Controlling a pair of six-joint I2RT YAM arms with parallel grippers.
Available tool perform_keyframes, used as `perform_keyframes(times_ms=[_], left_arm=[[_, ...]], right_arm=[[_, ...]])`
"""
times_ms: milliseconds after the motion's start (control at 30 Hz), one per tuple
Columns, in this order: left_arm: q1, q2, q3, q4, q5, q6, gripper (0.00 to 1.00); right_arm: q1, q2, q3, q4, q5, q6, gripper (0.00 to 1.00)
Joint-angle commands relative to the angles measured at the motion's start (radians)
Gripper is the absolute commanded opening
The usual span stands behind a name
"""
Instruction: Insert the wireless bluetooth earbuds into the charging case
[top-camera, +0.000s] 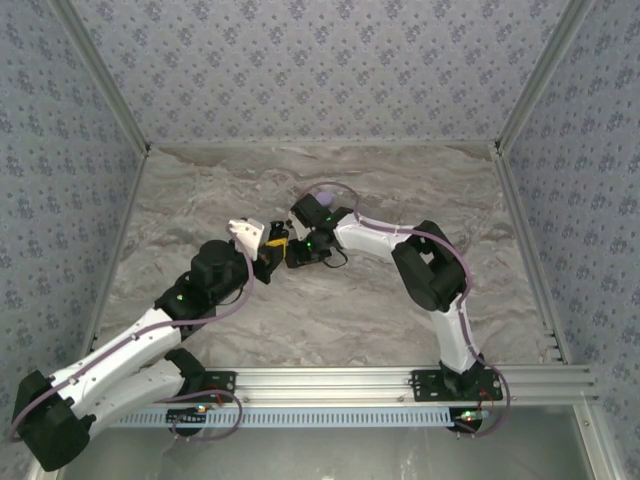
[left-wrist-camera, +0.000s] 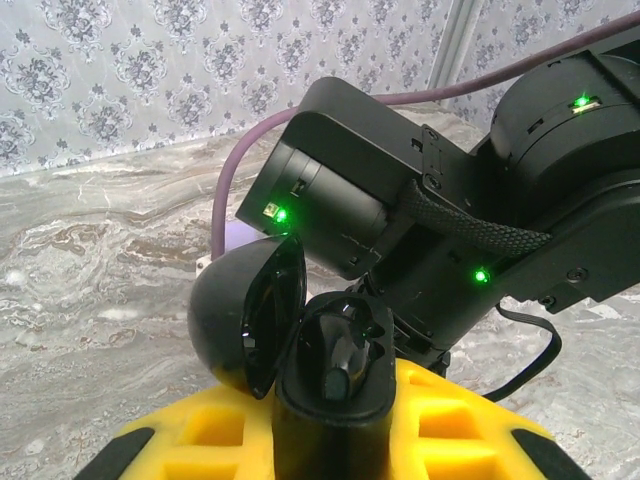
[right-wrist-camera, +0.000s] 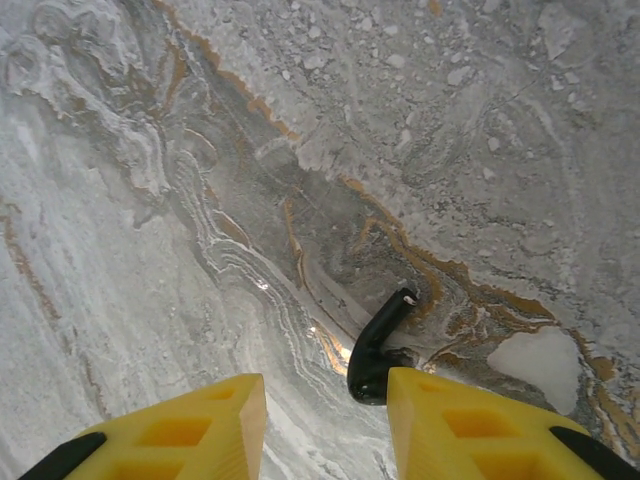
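While the left claw (left-wrist-camera: 330, 440) pinches the open charging case (left-wrist-camera: 290, 345), an earbud (left-wrist-camera: 345, 362) apparently inside, the right claw (right-wrist-camera: 325, 400) gapes.

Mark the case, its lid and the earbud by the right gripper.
Case (left-wrist-camera: 335, 430): left wrist view, front of the body.
Lid (left-wrist-camera: 230, 320): left wrist view, domed outside.
Earbud (right-wrist-camera: 372, 350): right wrist view, middle of its stem.

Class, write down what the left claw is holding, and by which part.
The left claw grips the open charging case by its lower body; lid free.
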Motion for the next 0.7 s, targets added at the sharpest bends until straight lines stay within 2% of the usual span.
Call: perform_keyframes(times_ms=[0,667], left_arm=[[-0.007,-0.019,-0.006,0.016,-0.016,0.008,0.21],[-0.007,-0.023,-0.011,0.02,-0.021,0.007,0.21]], right_arm=[[0.016,0.029,0.049,-0.074,0.058,-0.017,0.4],[0.06,0.108,0.148,-0.191,0.203,-0.05,0.39]])
